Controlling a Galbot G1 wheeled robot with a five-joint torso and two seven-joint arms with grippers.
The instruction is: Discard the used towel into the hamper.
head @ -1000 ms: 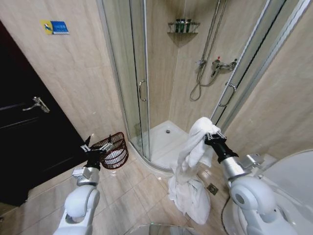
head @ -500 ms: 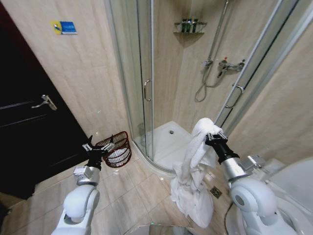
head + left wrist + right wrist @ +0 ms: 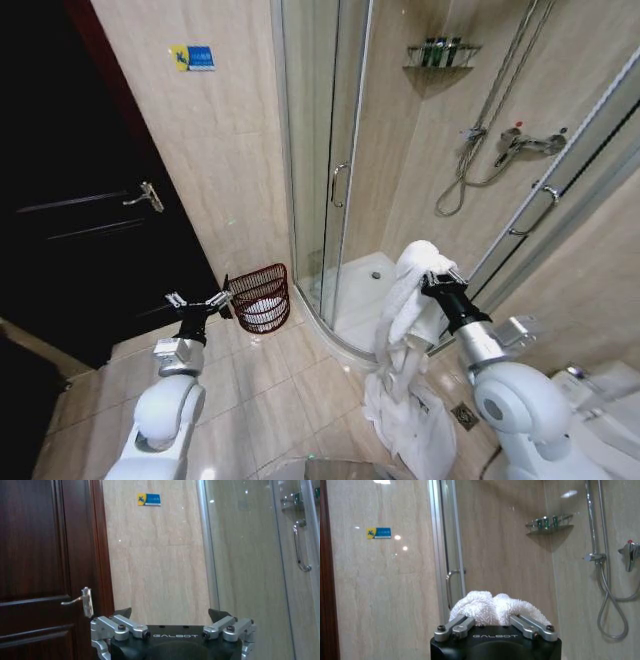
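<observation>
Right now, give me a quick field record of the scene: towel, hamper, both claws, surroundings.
towel: white towel, bunched at the top in the right claw, the rest hanging down toward the tiled floor
hamper: dark reddish-brown basket on the floor by the shower door, something white inside
right claw: shut on the towel, raised in front of the shower
left claw: open, holding nothing, held out low, near the hamper in the head view
surroundings: dark door to the robot's left
</observation>
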